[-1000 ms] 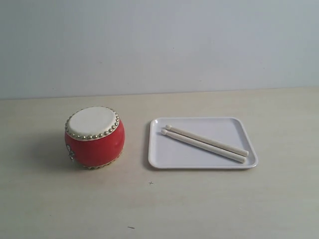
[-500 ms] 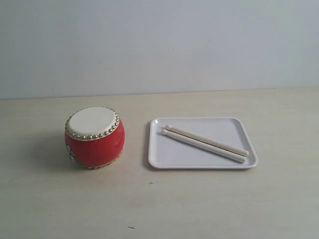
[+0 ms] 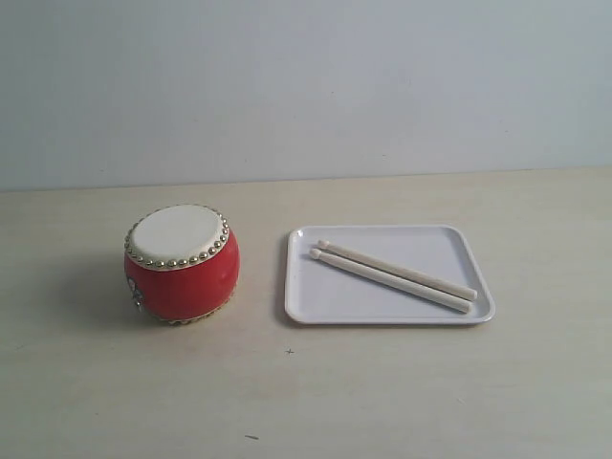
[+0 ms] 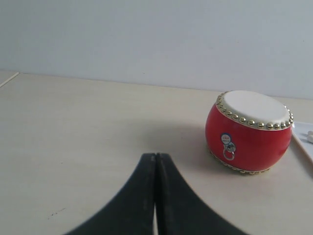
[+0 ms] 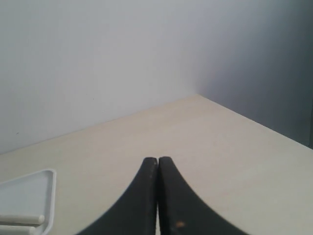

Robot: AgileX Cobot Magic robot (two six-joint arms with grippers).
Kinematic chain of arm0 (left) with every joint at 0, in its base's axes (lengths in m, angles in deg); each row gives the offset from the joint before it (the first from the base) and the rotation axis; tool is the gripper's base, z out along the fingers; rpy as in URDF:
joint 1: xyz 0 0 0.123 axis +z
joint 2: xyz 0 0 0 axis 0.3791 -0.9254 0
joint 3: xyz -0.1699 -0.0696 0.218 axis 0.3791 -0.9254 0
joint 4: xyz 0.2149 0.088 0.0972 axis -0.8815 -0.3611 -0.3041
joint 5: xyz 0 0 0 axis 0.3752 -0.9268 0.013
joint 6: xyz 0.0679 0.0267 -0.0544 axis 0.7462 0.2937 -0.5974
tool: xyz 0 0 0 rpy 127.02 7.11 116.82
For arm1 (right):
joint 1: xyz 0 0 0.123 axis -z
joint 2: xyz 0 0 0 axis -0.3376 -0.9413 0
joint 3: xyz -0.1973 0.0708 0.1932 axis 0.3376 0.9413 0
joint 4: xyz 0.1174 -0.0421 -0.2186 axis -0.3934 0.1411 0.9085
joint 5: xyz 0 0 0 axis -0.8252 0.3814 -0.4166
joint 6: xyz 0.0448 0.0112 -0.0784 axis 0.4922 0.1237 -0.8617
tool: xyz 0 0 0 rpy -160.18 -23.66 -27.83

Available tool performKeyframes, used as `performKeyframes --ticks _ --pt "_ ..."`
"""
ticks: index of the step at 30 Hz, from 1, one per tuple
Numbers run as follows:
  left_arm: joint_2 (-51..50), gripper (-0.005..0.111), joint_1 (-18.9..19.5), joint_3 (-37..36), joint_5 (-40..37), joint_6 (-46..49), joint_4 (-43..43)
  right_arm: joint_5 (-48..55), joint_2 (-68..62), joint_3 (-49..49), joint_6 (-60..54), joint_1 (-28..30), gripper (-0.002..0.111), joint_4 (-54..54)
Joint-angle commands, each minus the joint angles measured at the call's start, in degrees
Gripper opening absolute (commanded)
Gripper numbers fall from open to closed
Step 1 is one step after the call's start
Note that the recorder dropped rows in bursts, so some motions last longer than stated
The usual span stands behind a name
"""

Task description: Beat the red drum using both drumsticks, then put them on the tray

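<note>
Drumsticks lie side by side across the tray, tips toward the drum, which stands upright on the table just left of the tray in the exterior view. We see the left gripper and the right gripper each pressed together, holding nothing. The right wrist view shows a tray corner and, probably, the drumsticks' ends.
</note>
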Motion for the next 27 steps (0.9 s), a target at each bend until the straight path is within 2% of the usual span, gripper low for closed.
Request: performKeyframes --ticks 1,6,8,27 --pt "0.2 0.0 0.2 0.0 0.1 0.1 0.0 -0.2 0.4 0.3 0.1 -5.2 0.0 0.0" --pt "0.2 0.0 0.2 0.0 0.1 0.1 0.0 -0.2 0.4 0.3 0.1 -12.5 0.0 0.0" --pt "0.2 0.0 0.2 0.0 0.1 0.1 0.0 -0.2 0.4 0.3 0.1 -13.8 0.0 0.0" --pt "0.2 0.0 0.2 0.0 0.1 0.1 0.0 -0.2 0.4 0.3 0.1 -13.4 0.0 0.0"
